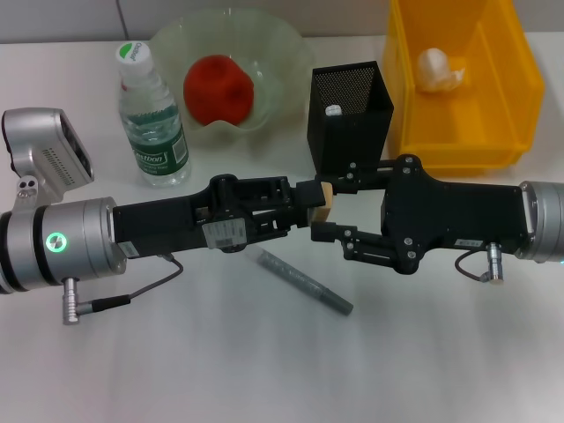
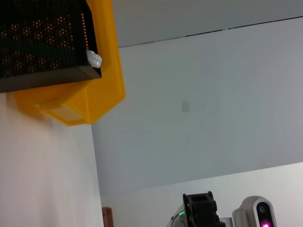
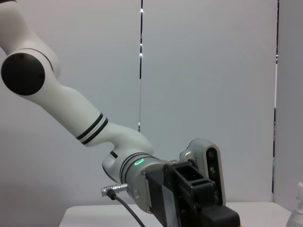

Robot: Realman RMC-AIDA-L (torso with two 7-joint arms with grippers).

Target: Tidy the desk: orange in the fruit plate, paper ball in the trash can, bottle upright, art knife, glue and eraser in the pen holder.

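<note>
The small tan rectangular eraser (image 1: 324, 202) was held pinched betw. the fingers of the left gripper (image 1: 315, 204), raised over the white tabletop (image 1: 264, 370) just in front of the tall square black metal-mesh pen holder (image 1: 349, 113). The right gripper (image 1: 328, 208) was seen facing the left one from the opp. side, its fingers spread apart w/ the eraser betw. them; whether they touched it could not be told.

A white-capped item (image 1: 333, 111) was seen inside the pen holder. The round red-orange orange (image 1: 218, 89) was found in the wide pale-green scalloped fruit plate (image 1: 282, 53), and the crumpled white paper ball (image 1: 440, 70) in the large bright-yellow rectangular trash can (image 1: 511, 79). The clear plastic bottle w/ green label (image 1: 152, 116) was stood upright beside the plate. A slim grey stick-shaped object (image 1: 305, 282) was left lying on the table near both grippers.
</note>
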